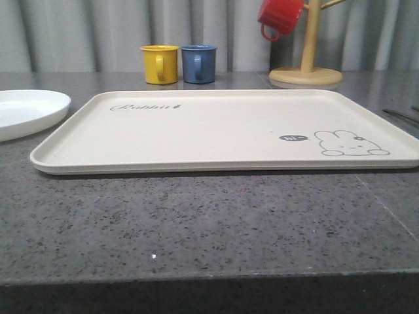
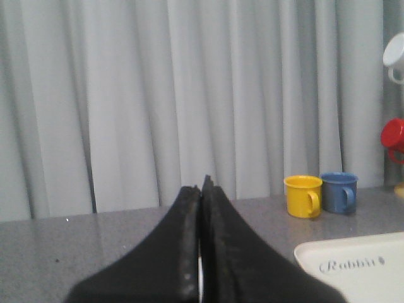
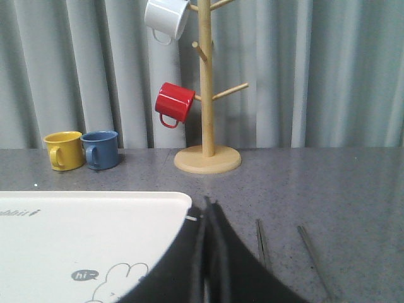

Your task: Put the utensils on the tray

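The cream tray point(image 1: 222, 124), with its "Rabbit" script and bunny drawing, lies mid-table with nothing on it. A round white plate point(image 1: 26, 110) rests on the table just left of it. Thin metal utensils point(image 1: 400, 116) lie on the table off the tray's right edge. In the right wrist view two of these slim bars point(image 3: 262, 243) lie side by side beyond the tray's corner point(image 3: 95, 227). My right gripper point(image 3: 208, 205) is shut and holds nothing, close to that corner. My left gripper point(image 2: 202, 186) is shut and empty, above the table left of the tray's corner point(image 2: 356, 268).
A yellow mug point(image 1: 160, 64) and a blue mug point(image 1: 198, 63) stand behind the tray. At the back right a wooden mug tree point(image 1: 308, 62) carries a red mug point(image 1: 280, 16) and a white mug point(image 3: 165, 17). A grey curtain hangs behind the table.
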You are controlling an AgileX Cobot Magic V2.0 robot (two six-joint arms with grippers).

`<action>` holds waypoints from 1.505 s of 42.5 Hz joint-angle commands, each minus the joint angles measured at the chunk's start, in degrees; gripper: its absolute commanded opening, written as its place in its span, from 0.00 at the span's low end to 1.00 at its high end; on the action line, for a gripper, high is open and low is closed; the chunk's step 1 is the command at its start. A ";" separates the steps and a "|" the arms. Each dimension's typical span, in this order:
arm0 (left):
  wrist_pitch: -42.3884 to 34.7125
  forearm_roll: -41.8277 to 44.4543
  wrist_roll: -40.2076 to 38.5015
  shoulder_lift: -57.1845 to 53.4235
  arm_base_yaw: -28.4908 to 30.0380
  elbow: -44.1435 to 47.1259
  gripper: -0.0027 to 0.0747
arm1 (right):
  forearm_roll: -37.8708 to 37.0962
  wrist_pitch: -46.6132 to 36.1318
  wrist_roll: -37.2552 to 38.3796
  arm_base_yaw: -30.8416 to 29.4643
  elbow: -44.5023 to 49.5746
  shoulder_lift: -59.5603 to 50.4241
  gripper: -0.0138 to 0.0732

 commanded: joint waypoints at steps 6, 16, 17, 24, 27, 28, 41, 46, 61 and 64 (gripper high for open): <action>10.04 0.62 -0.16 11.27 0.11 -18.52 0.01 | -0.40 9.85 0.00 0.09 -15.07 12.74 0.08; 21.95 0.42 -0.16 20.80 0.11 -23.97 0.01 | -0.40 19.65 0.00 0.09 -19.28 24.10 0.08; 22.35 0.42 -0.16 21.30 0.11 -23.94 0.01 | -0.40 20.15 0.00 0.09 -19.28 24.70 0.08; 23.88 -0.77 -0.16 24.26 0.11 -22.59 0.01 | -0.40 21.25 0.00 0.09 -18.09 28.64 0.08; 24.16 -0.88 -0.16 25.29 0.11 -21.88 0.01 | -0.40 21.83 0.00 0.09 -17.73 29.72 0.08; 24.16 -0.88 -0.16 25.58 0.11 -21.58 0.01 | -0.40 22.00 0.00 0.09 -17.68 29.98 0.08; 25.08 -2.06 -0.16 30.41 0.11 -20.76 0.44 | -0.40 21.72 0.00 0.09 -17.68 30.38 0.58; 26.66 -0.21 -0.16 33.55 0.11 -21.12 0.61 | -0.40 21.94 0.00 0.09 -17.68 30.38 0.61; 33.93 10.79 -2.66 54.38 0.76 -28.04 0.62 | -0.40 21.94 0.00 0.09 -17.68 30.38 0.61; 34.01 8.95 -2.66 58.80 2.79 -30.42 0.62 | -0.40 21.94 0.00 0.09 -17.68 30.38 0.61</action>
